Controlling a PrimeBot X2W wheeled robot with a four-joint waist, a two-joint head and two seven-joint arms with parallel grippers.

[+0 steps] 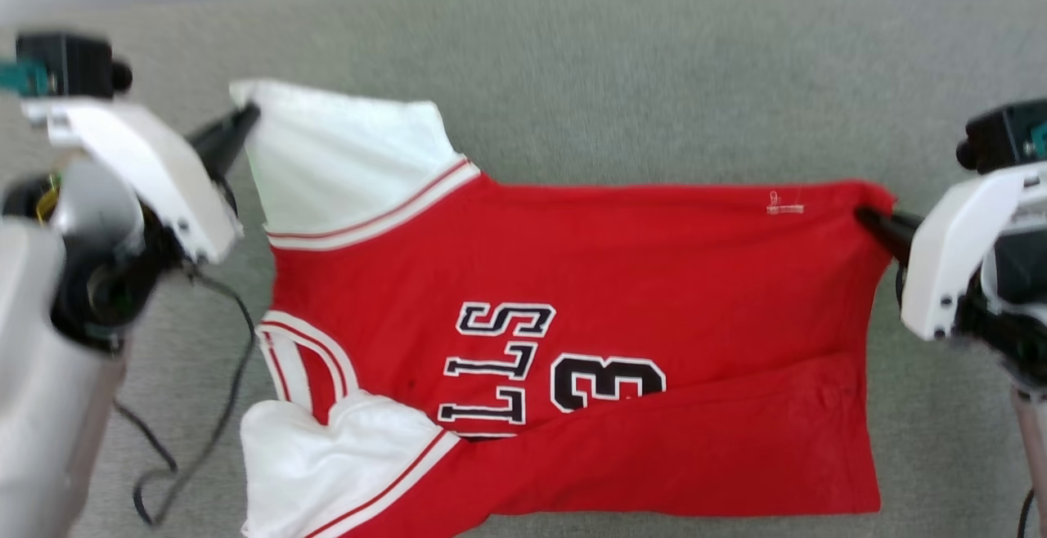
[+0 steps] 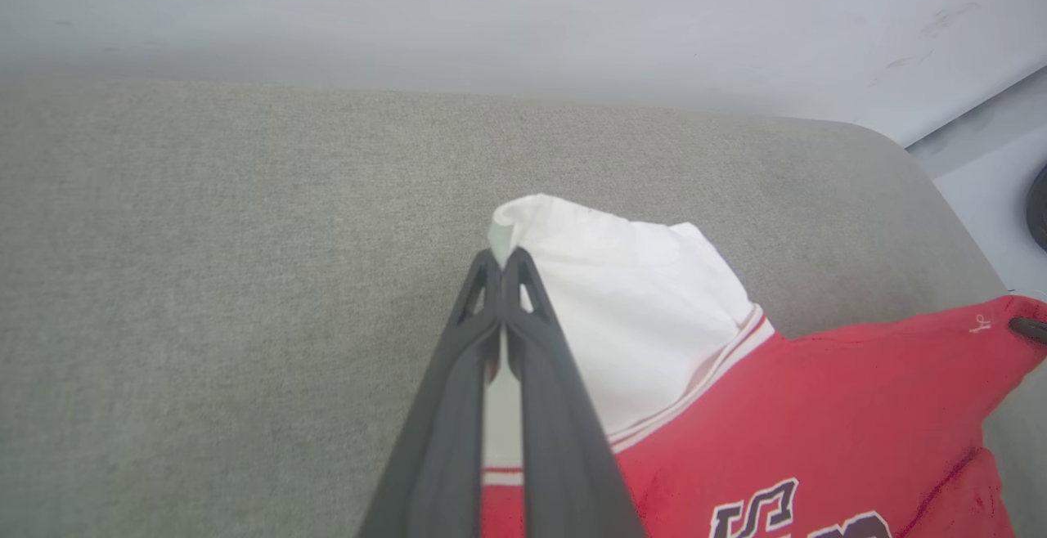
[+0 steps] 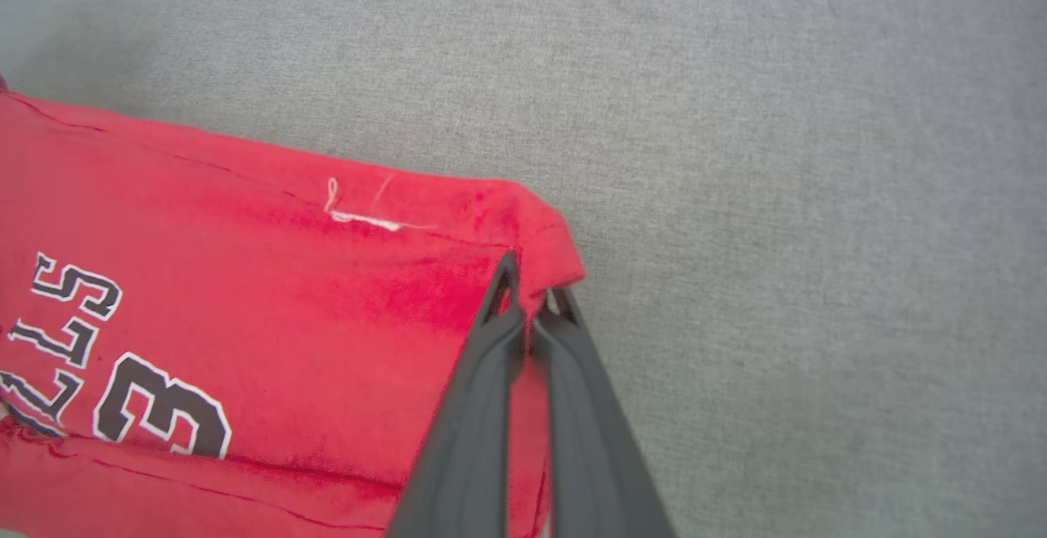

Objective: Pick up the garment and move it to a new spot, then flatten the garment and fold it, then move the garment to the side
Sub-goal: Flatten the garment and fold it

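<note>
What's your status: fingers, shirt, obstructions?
Left fingers shut on sleeve. Right fingers shut on hem corner. Shirt spread, near edge folded. Cable dangling beside collar.

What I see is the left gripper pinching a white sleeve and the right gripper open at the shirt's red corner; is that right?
Not quite. The right gripper is not open: the right wrist view shows it shut on the red corner of the garment. The left gripper does pinch the white sleeve.
</note>
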